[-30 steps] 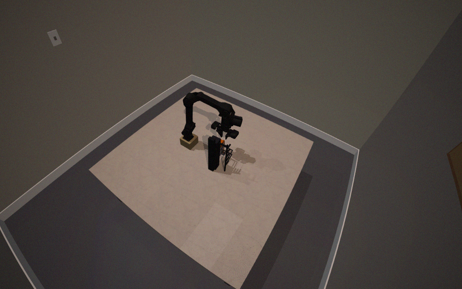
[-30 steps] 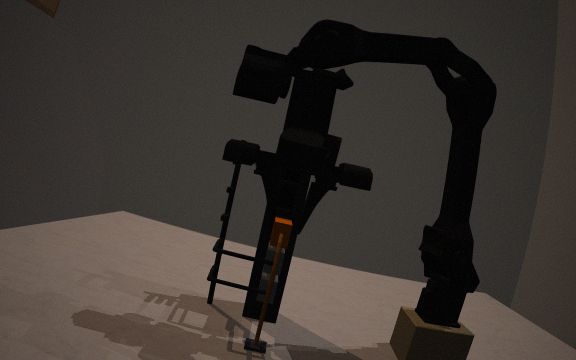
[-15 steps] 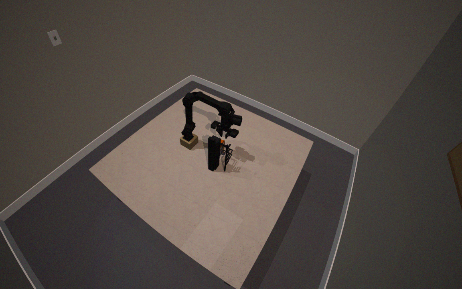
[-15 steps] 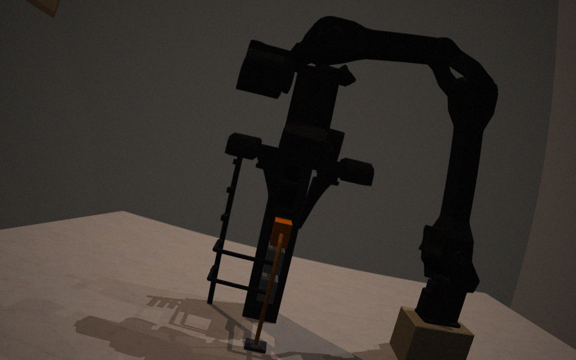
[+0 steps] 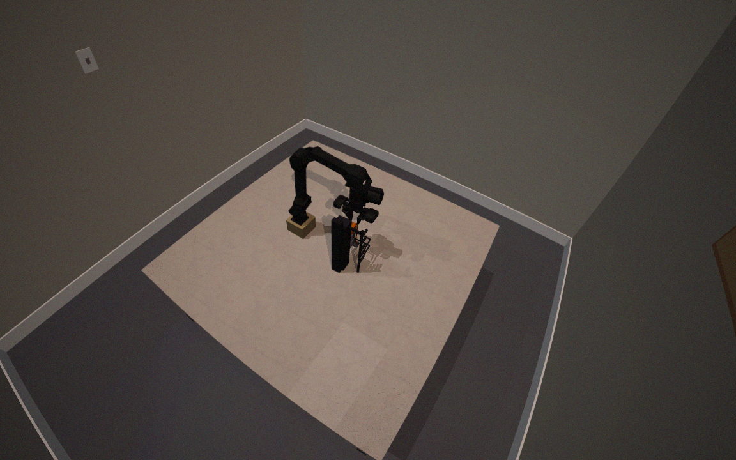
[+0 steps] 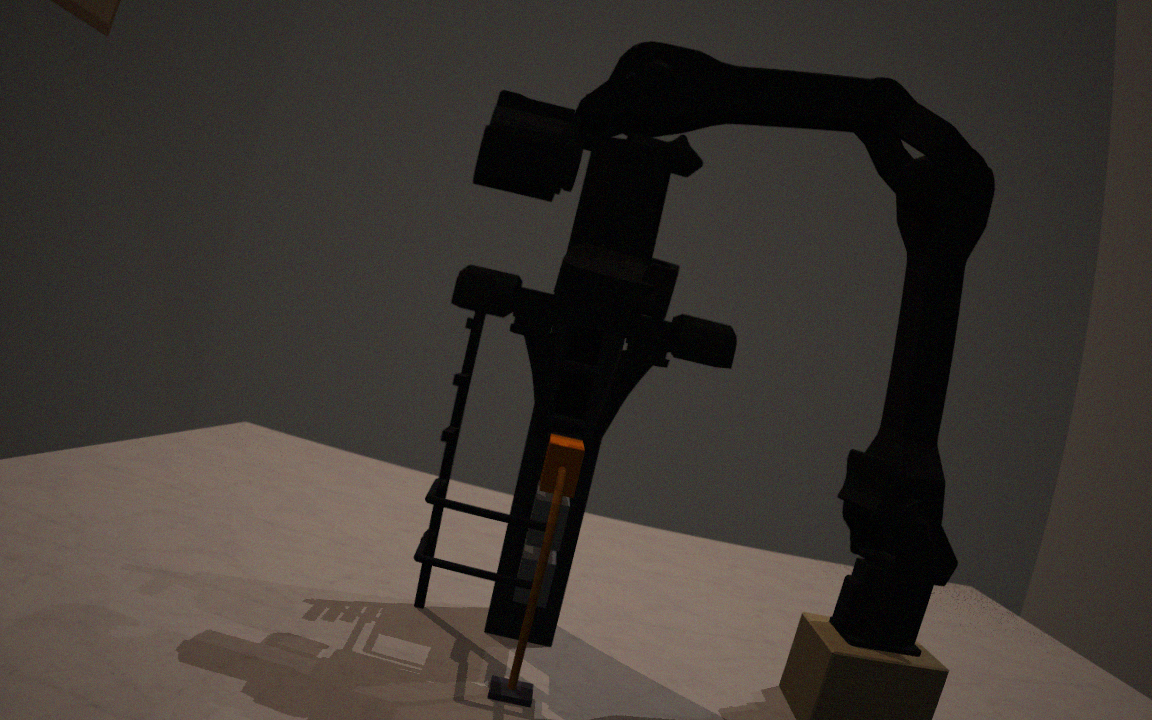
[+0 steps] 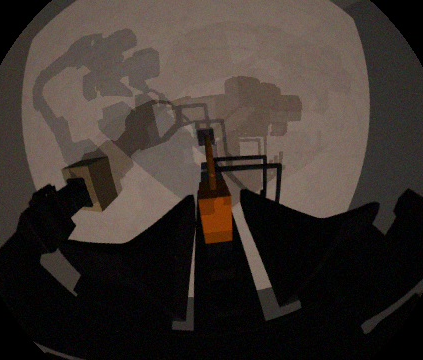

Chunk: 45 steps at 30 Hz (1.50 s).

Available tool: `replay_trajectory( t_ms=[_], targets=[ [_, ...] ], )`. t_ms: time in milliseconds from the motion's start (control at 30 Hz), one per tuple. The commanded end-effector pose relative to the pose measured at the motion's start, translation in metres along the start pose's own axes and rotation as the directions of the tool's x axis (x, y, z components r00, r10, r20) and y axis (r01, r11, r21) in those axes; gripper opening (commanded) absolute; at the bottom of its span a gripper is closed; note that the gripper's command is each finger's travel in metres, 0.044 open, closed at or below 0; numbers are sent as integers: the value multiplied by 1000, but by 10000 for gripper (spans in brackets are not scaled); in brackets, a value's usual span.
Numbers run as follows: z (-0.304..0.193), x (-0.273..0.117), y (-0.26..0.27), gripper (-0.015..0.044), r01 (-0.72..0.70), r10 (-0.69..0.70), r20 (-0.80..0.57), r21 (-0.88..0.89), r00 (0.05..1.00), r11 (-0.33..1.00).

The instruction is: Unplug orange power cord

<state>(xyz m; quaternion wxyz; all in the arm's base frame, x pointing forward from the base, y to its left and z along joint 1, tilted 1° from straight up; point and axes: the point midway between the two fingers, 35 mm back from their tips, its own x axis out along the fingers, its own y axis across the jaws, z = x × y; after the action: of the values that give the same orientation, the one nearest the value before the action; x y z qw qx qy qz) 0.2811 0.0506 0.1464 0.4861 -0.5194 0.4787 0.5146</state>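
Note:
The black power strip [image 5: 340,245] [image 6: 499,617] [image 7: 218,260] stands upright with grey sockets on its face. The orange plug [image 5: 354,225] [image 6: 565,461] [image 7: 216,220] is at the strip's face near its upper end; I cannot tell whether its prongs are in. The orange cord [image 6: 543,555] [image 7: 210,165] slopes down from it to a small dark block [image 6: 509,690] [image 7: 202,136] on the table. My gripper [image 5: 353,220] [image 6: 569,420] [image 7: 217,198] is partly open, pointing down at the plug's upper end. In the wrist view its fingertips straddle the plug, with narrow gaps beside it.
A thin black rack [image 5: 360,252] [image 6: 450,434] [image 7: 271,165] stands close beside the strip, its bars reaching toward the cord in the exterior view. The arm's base sits on a tan block [image 5: 301,226] [image 6: 875,685] [image 7: 102,184]. All stand on the pale table [image 5: 256,274] [image 6: 43,519].

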Motion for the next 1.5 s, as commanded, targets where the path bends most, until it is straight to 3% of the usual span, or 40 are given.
replay_trajectory(
  t_ms=[0,767,900,1167,1467],
  targets=[
    [-9,0,1,160,-3,3,-3,-2,1000,1000],
    [-14,12,1,160,-3,3,-4,-2,1000,1000],
    [-14,9,0,55,0,0,0,2,1000,1000],
    [-14,9,0,2,0,0,0,2,1000,1000],
    [-4,9,-1,0,-1,1,0,2,1000,1000]
  ],
)
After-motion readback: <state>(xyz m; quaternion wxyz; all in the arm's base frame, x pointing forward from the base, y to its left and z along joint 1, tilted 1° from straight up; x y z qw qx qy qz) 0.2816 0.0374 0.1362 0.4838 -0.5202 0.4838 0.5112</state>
